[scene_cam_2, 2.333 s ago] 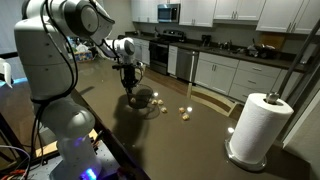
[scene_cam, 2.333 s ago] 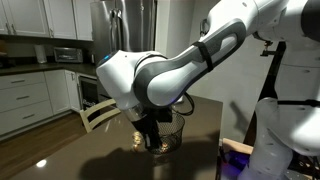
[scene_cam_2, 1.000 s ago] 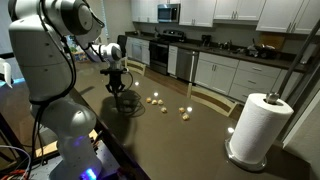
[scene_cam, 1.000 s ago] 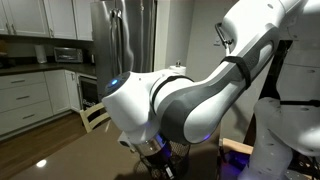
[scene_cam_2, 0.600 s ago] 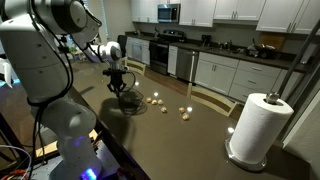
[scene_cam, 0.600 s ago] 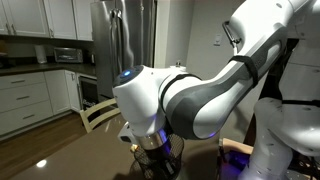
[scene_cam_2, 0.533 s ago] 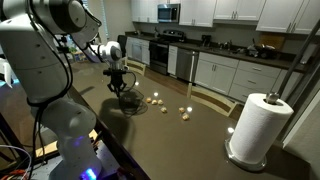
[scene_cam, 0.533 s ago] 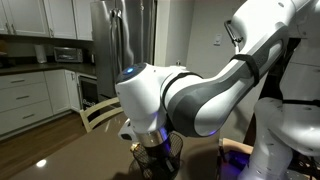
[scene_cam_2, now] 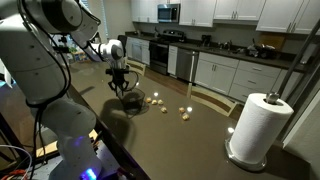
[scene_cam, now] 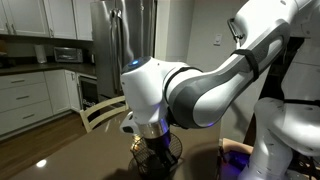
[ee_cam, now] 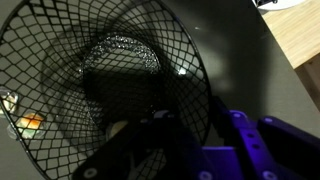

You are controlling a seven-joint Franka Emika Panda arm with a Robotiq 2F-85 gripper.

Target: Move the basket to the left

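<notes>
Can't make out any readable text, labels, brand marks or numbers anywhere here, everything's too small, dark or blurry in all three views.

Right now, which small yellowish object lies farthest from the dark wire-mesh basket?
The yellowish object nearest the white paper-towel roll; others sit beside the basket.

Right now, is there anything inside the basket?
Yes, the wrist view shows a small yellowish object inside the basket.
</notes>
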